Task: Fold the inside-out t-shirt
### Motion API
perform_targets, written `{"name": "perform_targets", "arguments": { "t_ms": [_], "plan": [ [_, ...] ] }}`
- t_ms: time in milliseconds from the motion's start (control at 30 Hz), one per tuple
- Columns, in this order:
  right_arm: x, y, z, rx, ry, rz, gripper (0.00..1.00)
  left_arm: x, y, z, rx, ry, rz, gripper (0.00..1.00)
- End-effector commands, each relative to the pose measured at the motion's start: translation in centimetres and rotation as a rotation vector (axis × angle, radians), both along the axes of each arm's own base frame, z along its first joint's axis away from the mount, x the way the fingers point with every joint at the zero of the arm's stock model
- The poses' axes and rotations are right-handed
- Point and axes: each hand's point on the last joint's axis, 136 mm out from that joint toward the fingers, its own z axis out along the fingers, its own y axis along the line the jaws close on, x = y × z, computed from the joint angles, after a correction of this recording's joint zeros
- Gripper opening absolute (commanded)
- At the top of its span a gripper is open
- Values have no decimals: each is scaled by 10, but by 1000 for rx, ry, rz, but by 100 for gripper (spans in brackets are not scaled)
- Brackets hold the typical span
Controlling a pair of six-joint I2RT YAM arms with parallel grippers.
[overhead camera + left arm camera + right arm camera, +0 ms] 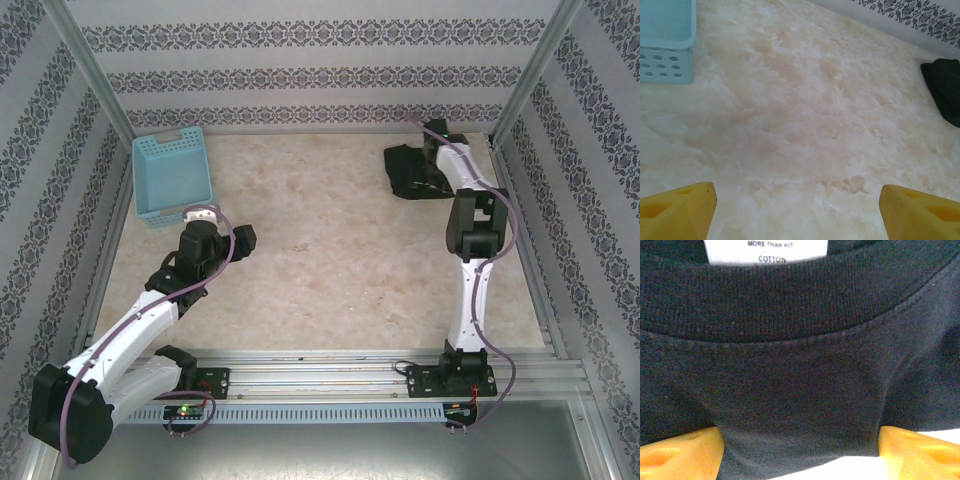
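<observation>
Left jaws: wide apart with nothing between them. The yellow fingertips sit at the two bottom corners of the left wrist view, over bare bench.
Right jaws: also wide, set down on the t-shirt. A stretch of black fabric just below the collar spans the gap, and both yellow fingertips touch it at their inner sides. The cloth creases down toward the tips but is not pinched together.
T-shirt position: bunched in a dark heap at the far right corner of the bench, under the end of the right arm.
Neck tag: the white tag sits above the ribbed collar at the top of the right wrist view, its print partly cut off.
Shirt edges: the heap lies near the far wall and near the right side frame, with little room on those two sides. Pale bench shows just below the fabric between the right fingertips.
Left arm: the left arm reaches diagonally from its base to a spot just beside the near right corner of the basket.
Basket: light blue and perforated, at the far left of the bench and well apart from the shirt.
Open room: the whole middle of the bench is bare, from the basket across to the shirt and back to the metal rail by the arm bases.
Enclosure: patterned walls close off the left, far and right sides.
</observation>
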Motion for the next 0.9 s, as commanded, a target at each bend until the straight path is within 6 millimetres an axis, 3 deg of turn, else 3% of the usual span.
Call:
{"name": "perform_targets", "arguments": {
  "t_ms": [0, 300, 600, 667, 800, 867],
  "plan": [
    [-10, -25, -11, -73, 75, 41, 81, -1, 5, 0, 21, -6, -1, 85],
    [0, -67, -8, -34, 23, -45, 82, -3, 8, -5, 27, 15, 8, 86],
    [6, -78, 8, -51, 3, -23, 85, -5, 12, -7, 48, 30, 20, 87],
    [5, -77, 17, -51, -11, -21, 86, -5, 12, -7, 49, 31, 20, 87],
    [-5, -75, 38, -59, -37, -31, 88, -4, 13, -6, 70, 33, 16, 100],
    [-13, -69, 52, -56, -79, -35, 89, -5, 18, -6, 98, 37, 32, 100]
  ]
}}
